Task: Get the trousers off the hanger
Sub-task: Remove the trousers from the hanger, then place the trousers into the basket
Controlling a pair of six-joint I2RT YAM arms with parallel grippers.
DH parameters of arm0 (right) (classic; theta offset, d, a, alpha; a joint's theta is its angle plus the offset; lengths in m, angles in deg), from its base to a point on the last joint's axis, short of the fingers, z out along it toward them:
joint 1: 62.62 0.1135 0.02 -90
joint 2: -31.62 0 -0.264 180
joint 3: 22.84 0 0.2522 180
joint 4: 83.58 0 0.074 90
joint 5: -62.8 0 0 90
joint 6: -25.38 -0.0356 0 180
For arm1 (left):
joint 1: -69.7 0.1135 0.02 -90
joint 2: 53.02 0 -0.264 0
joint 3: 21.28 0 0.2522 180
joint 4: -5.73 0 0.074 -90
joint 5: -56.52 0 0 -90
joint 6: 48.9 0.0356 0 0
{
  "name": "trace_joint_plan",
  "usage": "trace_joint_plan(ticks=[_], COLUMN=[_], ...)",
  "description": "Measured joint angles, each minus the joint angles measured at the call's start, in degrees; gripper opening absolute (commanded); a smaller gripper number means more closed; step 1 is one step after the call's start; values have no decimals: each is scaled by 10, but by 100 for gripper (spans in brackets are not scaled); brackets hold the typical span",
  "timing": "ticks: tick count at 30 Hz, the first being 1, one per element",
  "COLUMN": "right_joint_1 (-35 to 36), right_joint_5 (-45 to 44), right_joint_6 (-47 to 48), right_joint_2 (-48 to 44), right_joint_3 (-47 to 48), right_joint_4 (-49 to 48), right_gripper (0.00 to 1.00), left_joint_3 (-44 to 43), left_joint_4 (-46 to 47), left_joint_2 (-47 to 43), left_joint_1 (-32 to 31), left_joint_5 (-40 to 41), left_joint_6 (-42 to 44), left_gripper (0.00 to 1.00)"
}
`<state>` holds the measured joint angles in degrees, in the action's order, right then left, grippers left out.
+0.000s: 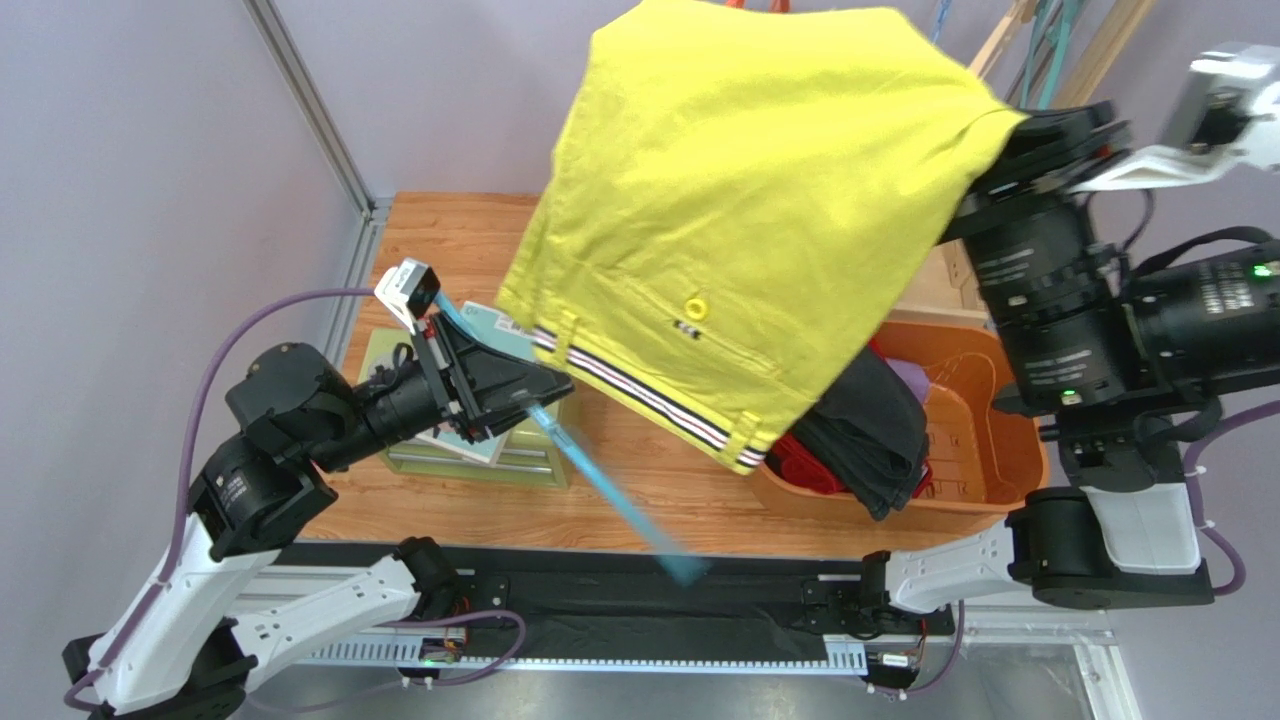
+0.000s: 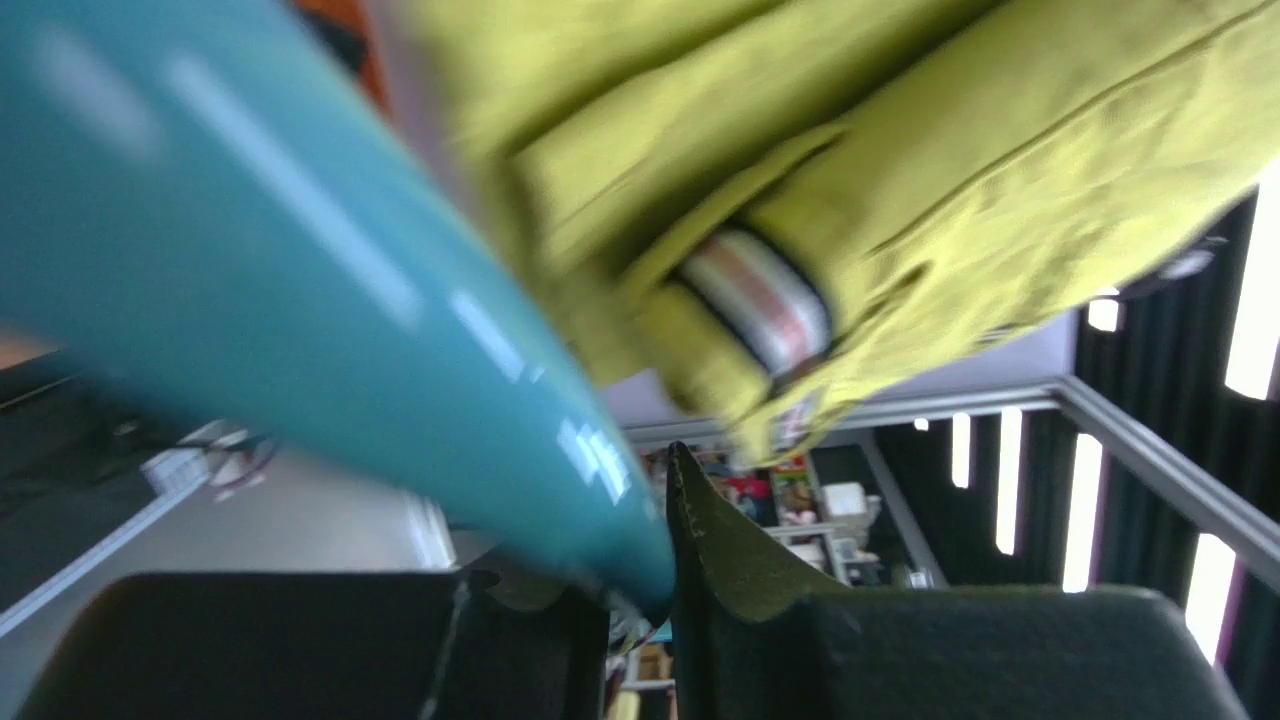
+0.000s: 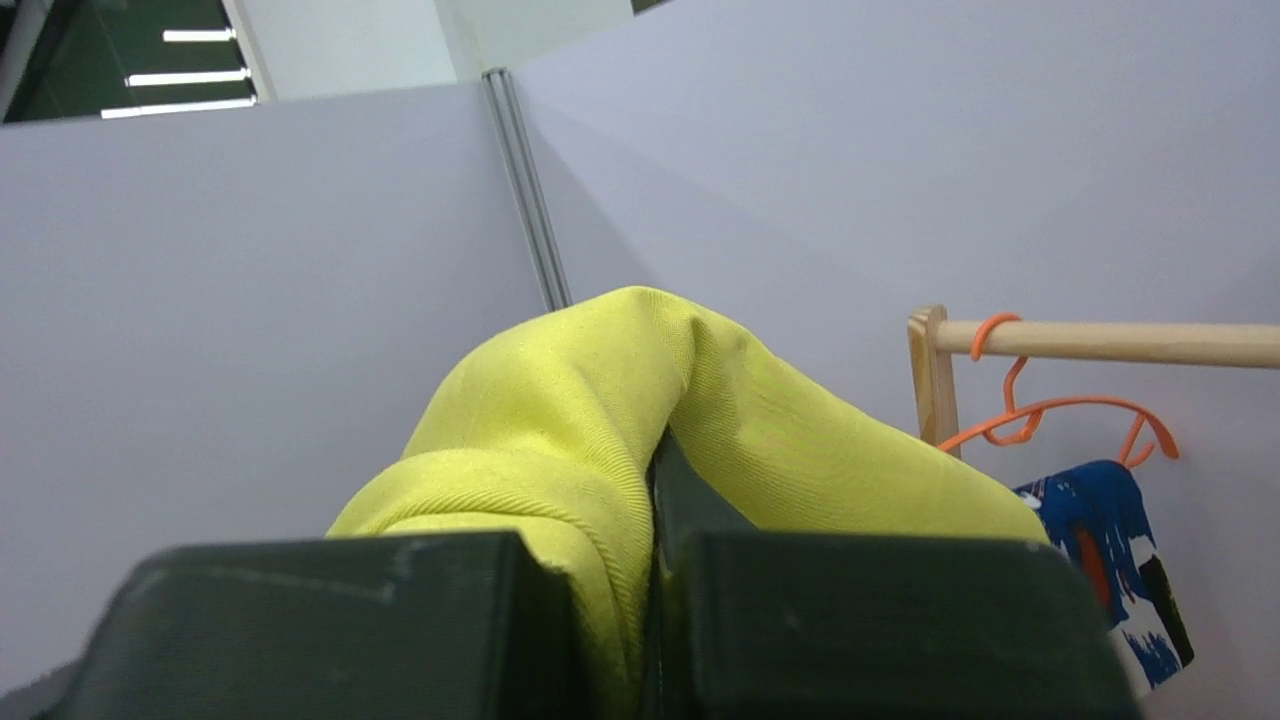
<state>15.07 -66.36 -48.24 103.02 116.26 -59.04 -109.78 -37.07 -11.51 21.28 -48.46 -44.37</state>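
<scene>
**Yellow-green pair up in the air, drop into the tub is next**

Biggest thing on show: the yellow-green trousers [image 1: 751, 210], hoisted high and draped wide, hanging above the orange tub [image 1: 999, 450] and spreading out from it toward the left arm's side. The right claw [image 3: 654, 555] is clenched on a fold of that cloth; the wrist view shows the fabric bulging up between its fingers.

By my read, this is the pull-away step. The trousers look all but free of the hanger. The next move calls for swinging them squarely over the tub, lowering, then letting go. The cloth is limp and wide, so a trailing waistband could catch the tub's rim.

Down on the wooden tabletop [image 1: 451, 240], the tub already holds a black garment [image 1: 872, 428], with a red one [image 1: 804, 468] beside it and a lilac one [image 1: 909, 383] tucked behind.

Well away from the tub on the left arm's side, the left claw [image 1: 511, 398] grips the blue hanger [image 1: 601, 465], whose long bar slants toward the tub's near corner, under the trousers' waistband. Whether waistband and bar touch, I cannot tell; the left wrist view is blurred.

Small details: dark and white stripes along the waistband and a yellow button above them. In the right wrist view, a navy-and-white garment [image 3: 1112, 548] hangs on an orange hanger [image 3: 1052, 408] from a wooden rail [image 3: 1142, 344].
</scene>
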Motion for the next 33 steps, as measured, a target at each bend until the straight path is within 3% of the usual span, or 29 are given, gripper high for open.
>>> trace_joint_plan(ticks=[3,7,14,21,33], right_joint_1=[0,-1,-3,-3,-3], right_joint_5=[-2,-28,-121,-186,-294], right_joint_6=[25,90,250,337,330], right_joint_2=[0,-20,-98,-197,-402], right_joint_3=[28,21,-106,-205,-269], right_joint_4=[-47,-91,-134,-57,22], right_gripper=[0,0,0,0,0], left_joint_3=[10,19,6,-37,-56], left_joint_4=[-72,-102,-101,-78,-54], left_joint_2=[-5,-11,-8,20,78], left_joint_1=[1,-1,0,0,0], left_joint_5=[-2,-6,-25,-42,-74], left_joint_6=[26,41,44,44,40], left_gripper=[0,0,0,0,0])
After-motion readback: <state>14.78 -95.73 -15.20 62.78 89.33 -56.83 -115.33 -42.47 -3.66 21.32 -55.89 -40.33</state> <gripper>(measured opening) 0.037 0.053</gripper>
